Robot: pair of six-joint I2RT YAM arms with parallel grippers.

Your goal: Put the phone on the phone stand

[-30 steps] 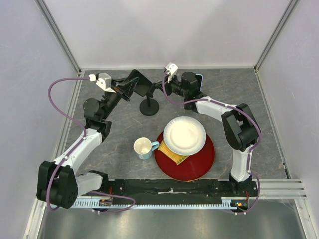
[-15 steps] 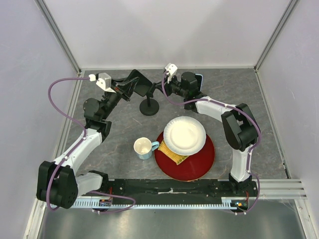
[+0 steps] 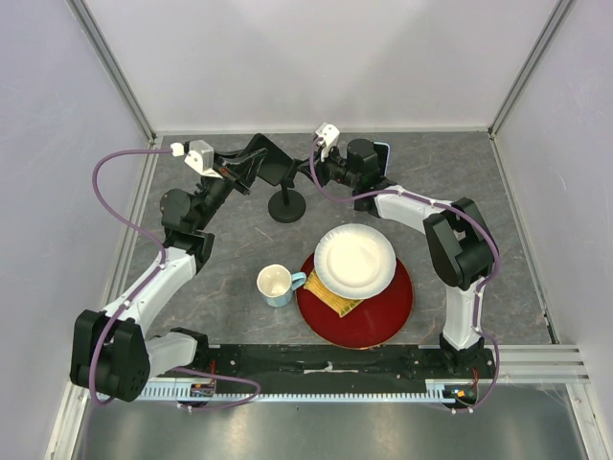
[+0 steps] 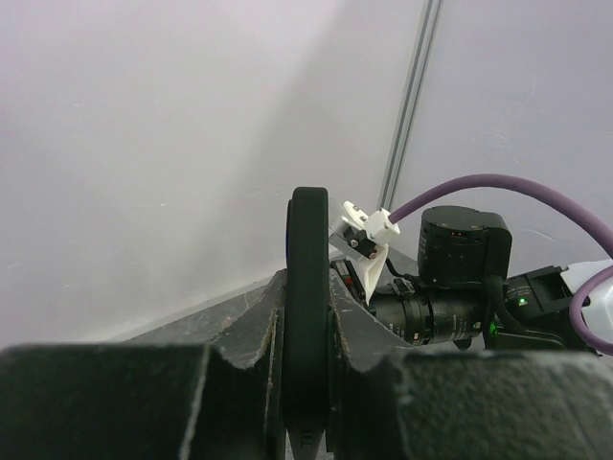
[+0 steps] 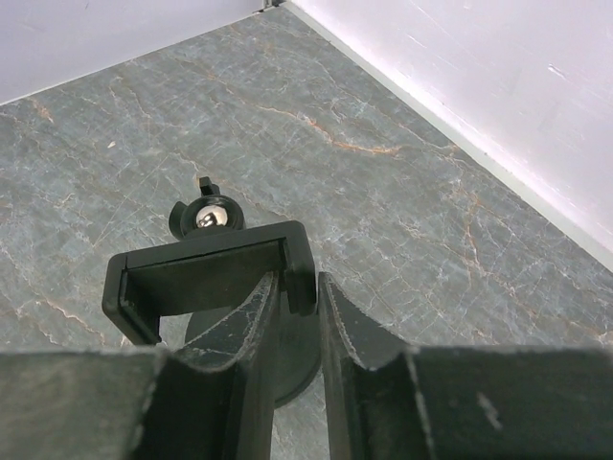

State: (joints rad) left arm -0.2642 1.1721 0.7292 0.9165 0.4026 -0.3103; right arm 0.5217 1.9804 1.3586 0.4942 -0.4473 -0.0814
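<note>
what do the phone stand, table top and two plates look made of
Phone stand: matte black plastic, judging by its dull moulded cradle; a shiny metal screw at the joint. Table top: grey veined stone look, possibly laminate. White plate: matte, perhaps paper or ceramic. Red plate under it: smooth, plastic or ceramic, unclear.

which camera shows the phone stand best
Right wrist: the phone stand is close up, with its cradle, ball joint and round base clear. Top external shows it small and dark from above. In left wrist I cannot make it out.
</note>
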